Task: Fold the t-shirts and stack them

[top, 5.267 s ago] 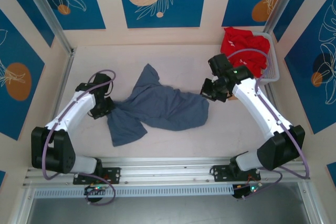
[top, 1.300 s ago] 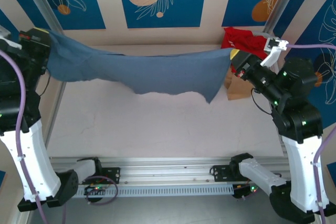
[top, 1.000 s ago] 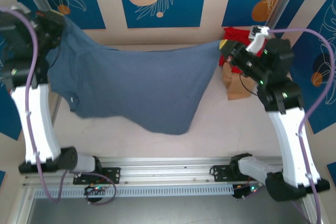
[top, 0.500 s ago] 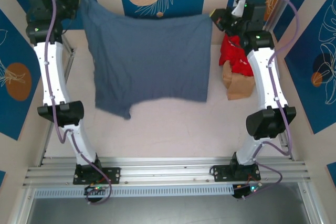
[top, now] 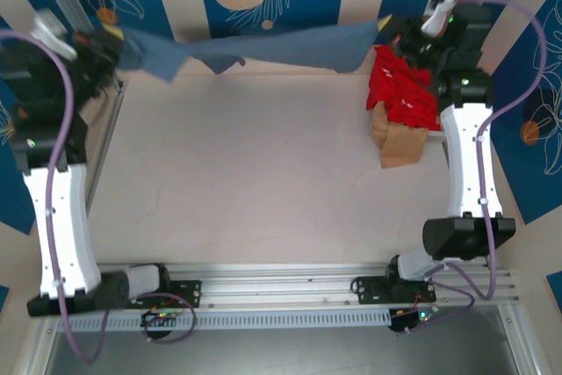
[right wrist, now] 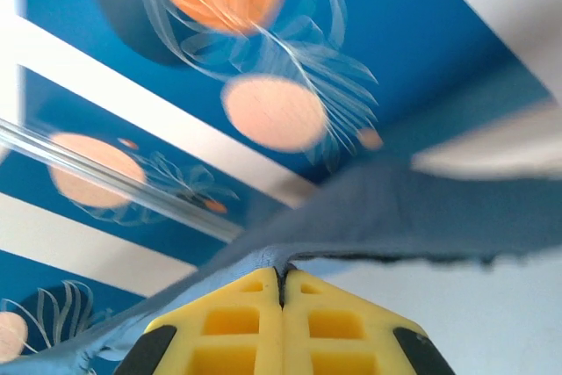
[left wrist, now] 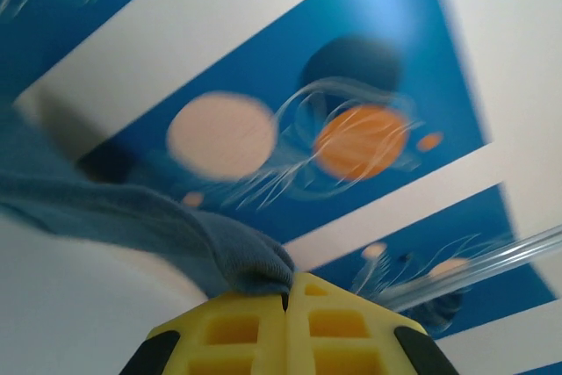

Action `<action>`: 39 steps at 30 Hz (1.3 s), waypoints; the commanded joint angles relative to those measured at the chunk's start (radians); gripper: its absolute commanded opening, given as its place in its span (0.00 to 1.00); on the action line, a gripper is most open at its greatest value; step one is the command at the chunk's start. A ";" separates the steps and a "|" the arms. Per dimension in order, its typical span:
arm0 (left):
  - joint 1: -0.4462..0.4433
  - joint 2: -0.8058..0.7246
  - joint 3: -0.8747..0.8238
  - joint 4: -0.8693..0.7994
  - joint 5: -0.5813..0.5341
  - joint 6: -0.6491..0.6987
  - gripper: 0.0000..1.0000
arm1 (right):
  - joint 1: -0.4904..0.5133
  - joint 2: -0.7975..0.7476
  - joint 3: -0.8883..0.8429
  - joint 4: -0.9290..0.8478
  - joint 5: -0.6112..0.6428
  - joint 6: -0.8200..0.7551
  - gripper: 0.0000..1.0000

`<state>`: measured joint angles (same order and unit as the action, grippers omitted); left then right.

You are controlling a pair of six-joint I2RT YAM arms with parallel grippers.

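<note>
Looking down on a pale, bare worktop, a white arm raised high at each side. Stretched through the air across the far edge, a slate blue-grey cloth t-shirt, pulled into a long narrow band, well clear of the surface. Heaped at the far right, bright red cloth t-shirts, not yet folded, over a tan block-like object.

Clamped on the shirt's left end, the left gripper; in the left wrist view, yellow fingers clenched on a bunched blue edge. Clamped on the right end, the right gripper; in the right wrist view, fingers pressed together on the hem.

Judged to be the spreading step, ahead of any fold. Next, probably: lower both ends together, keep the cloth taut, lay it flat mid-worktop, then let go.
</note>
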<state>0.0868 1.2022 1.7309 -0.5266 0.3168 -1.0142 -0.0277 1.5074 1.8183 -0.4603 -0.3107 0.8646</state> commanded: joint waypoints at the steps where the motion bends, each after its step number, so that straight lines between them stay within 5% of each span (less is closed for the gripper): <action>1: -0.074 -0.079 -0.349 -0.070 -0.079 0.000 0.00 | 0.021 -0.042 -0.285 -0.068 0.060 0.012 0.00; 6: -0.193 -0.324 -0.805 -0.257 -0.232 -0.137 0.00 | 0.053 -0.119 -0.658 -0.121 0.203 0.063 0.00; 12: -0.245 -0.399 -1.246 -0.175 -0.118 -0.343 0.00 | 0.092 -0.015 -0.796 -0.183 0.262 0.034 0.00; 19: -0.301 -0.300 -1.206 -0.237 -0.104 -0.343 0.00 | 0.160 0.006 -0.783 -0.421 0.489 0.051 0.00; 39: -0.320 -0.243 -1.136 -0.328 -0.143 -0.330 0.00 | 0.173 -0.190 -0.918 -0.577 0.550 0.081 0.00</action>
<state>-0.2195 0.9764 0.5552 -0.7799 0.2043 -1.3262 0.1383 1.3594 0.9195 -0.9585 0.2142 0.9222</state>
